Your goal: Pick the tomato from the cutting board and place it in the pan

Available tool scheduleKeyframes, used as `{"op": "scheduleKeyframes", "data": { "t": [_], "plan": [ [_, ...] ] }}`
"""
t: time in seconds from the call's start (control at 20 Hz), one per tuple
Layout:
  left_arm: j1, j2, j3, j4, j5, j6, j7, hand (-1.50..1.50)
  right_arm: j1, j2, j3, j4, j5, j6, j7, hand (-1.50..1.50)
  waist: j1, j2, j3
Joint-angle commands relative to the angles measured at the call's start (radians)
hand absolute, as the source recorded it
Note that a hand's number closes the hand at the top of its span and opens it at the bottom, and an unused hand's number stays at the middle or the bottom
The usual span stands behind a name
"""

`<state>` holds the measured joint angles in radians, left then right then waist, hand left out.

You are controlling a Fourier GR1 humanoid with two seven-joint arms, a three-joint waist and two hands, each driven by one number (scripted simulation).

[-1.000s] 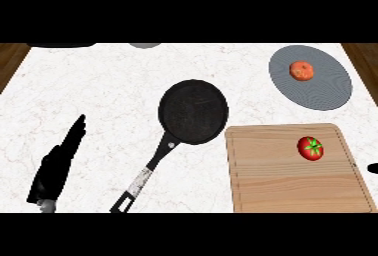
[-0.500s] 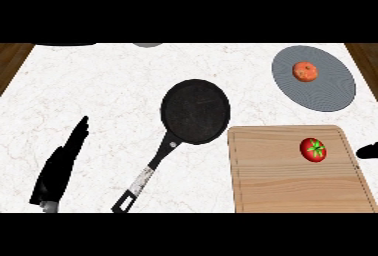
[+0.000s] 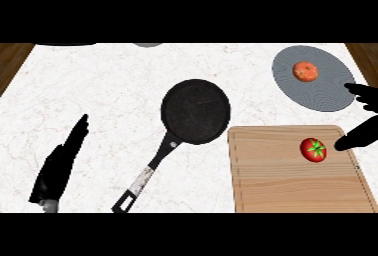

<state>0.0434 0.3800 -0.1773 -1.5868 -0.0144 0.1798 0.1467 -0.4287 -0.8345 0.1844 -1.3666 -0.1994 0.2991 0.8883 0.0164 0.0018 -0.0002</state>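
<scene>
Wooden cutting board point(image 3: 295, 172) carries the tomato point(image 3: 313, 149) just left of my right hand point(image 3: 359, 135), whose fingers are spread. My left hand point(image 3: 60, 167) is held on its edge. Beyond, the pan point(image 3: 196, 111) waits leftward.

Head view (only one) looks steeply down.

A grey plate point(image 3: 317, 92) sits at the far right of the white marbled counter point(image 3: 96, 90), with a small orange fruit point(image 3: 305, 71) resting on its upper half. Wooden flooring shows beyond the counter's corners.
</scene>
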Motion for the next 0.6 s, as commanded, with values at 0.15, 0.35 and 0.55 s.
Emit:
{"op": "scheduleKeyframes", "data": {
  "t": [0.15,0.35,0.55],
  "plan": [
    [0.024,-0.002,0.013,-0.018,-0.018,-0.019,-0.004,0.0,-0.06,0.061,0.075,0.045,0.019,0.132,0.118,-1.5,-0.004,-0.001,0.0],
    [0.025,-0.01,0.028,-0.033,-0.025,-0.029,0.025,0.0,-0.104,0.086,0.066,0.063,0.022,0.156,0.183,-1.5,-0.009,-0.002,0.0],
    [0.035,-0.062,0.026,0.043,-0.06,-0.008,-0.056,0.0,-0.101,0.151,0.079,0.109,0.068,0.144,0.14,-1.5,-0.01,-0.001,0.0]
  ]
}}
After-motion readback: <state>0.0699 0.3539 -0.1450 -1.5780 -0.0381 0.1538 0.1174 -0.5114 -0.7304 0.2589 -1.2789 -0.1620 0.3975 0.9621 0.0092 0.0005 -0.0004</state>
